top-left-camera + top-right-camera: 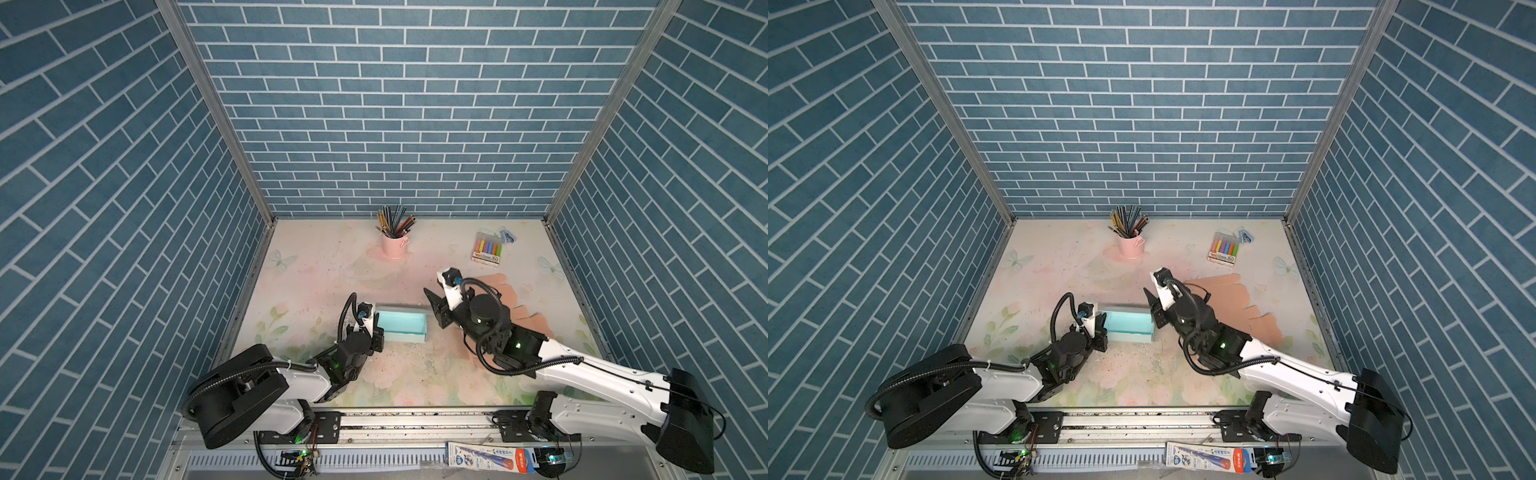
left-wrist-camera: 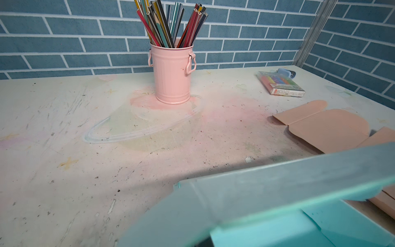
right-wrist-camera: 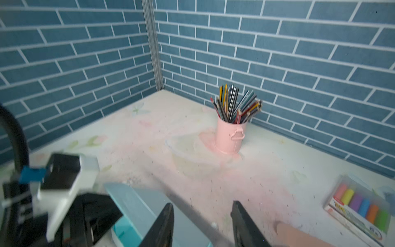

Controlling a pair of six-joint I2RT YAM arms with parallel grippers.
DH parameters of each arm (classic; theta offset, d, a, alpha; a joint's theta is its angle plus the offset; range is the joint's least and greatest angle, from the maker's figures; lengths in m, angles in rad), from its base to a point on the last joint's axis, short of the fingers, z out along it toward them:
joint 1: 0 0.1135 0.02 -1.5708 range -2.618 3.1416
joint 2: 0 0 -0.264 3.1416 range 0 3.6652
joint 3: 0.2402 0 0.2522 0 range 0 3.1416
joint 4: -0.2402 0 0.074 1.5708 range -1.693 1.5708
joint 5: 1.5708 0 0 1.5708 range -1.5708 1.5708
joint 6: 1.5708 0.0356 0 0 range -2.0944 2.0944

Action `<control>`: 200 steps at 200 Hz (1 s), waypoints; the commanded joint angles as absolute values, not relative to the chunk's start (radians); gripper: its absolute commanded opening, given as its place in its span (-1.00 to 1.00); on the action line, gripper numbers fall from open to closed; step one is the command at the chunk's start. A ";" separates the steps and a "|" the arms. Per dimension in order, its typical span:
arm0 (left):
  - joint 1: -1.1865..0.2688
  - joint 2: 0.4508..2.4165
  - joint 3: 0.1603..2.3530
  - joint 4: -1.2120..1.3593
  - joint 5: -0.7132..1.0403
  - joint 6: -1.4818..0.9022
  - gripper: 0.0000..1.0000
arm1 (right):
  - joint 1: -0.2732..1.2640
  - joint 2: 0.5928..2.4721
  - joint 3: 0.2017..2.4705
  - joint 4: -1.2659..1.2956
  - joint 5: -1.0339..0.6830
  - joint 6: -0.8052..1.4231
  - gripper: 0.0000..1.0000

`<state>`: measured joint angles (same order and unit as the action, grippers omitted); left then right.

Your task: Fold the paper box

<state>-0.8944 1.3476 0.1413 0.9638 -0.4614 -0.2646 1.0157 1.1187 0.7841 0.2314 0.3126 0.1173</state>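
In both top views, the teal paper box [image 1: 401, 328] [image 1: 1128, 328] sits on the tabletop [image 1: 316, 270] [image 1: 1042, 270] near the front middle, its open side up and its long walls upright. My left gripper [image 1: 377, 330] [image 1: 1100, 330] is at the box's left end, closed down on that end wall. My right gripper [image 1: 436, 309] [image 1: 1154, 309] is just beside the box's right end with its jaws parted. I cannot tell whether it touches the card. A flat pink card [image 1: 534, 320] [image 1: 1225, 291] lies behind my right arm. At the back stand a pink bucket [image 1: 394, 245] [image 1: 1131, 247] of pencils [image 1: 395, 220] [image 1: 1128, 218] and, to its right, a chalk pack [image 1: 487, 249] [image 1: 1224, 249].

From my left wrist camera, the paper box [image 2: 267, 192] fills the near corner, blurred and very close. My own gripper is out of sight here. Beyond it are the pink bucket [image 2: 172, 74], the flat pink card [image 2: 327, 126] and the chalk pack [image 2: 282, 84].

From my right wrist camera, my right gripper [image 3: 202, 205] stands open, its two dark fingers [image 3: 164, 224] spread with the paper box's edge and bare tabletop [image 3: 149, 132] between them. One finger shows in front of the paper box [image 3: 136, 205]. My left gripper [image 3: 94, 211] meets the box's far end. The view is soft with blur.
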 commanded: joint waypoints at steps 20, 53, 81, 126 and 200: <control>-0.918 1.350 0.133 0.915 -0.476 -0.260 -0.85 | 0.968 1.312 0.925 0.089 0.172 0.186 -0.09; -0.925 1.344 0.129 0.915 -0.481 -0.270 -0.82 | 0.960 1.441 0.932 0.098 0.125 0.220 -0.12; -0.933 1.336 0.126 0.907 -0.468 -0.278 -0.81 | 0.960 1.476 0.886 0.119 0.104 0.262 -0.15; -0.945 1.259 0.128 0.782 -0.367 -0.314 -0.35 | 0.959 1.485 0.833 0.136 0.112 0.278 -0.15; -0.944 0.932 0.281 0.155 -0.112 -0.407 0.77 | 0.959 1.502 0.803 0.160 0.115 0.285 -0.17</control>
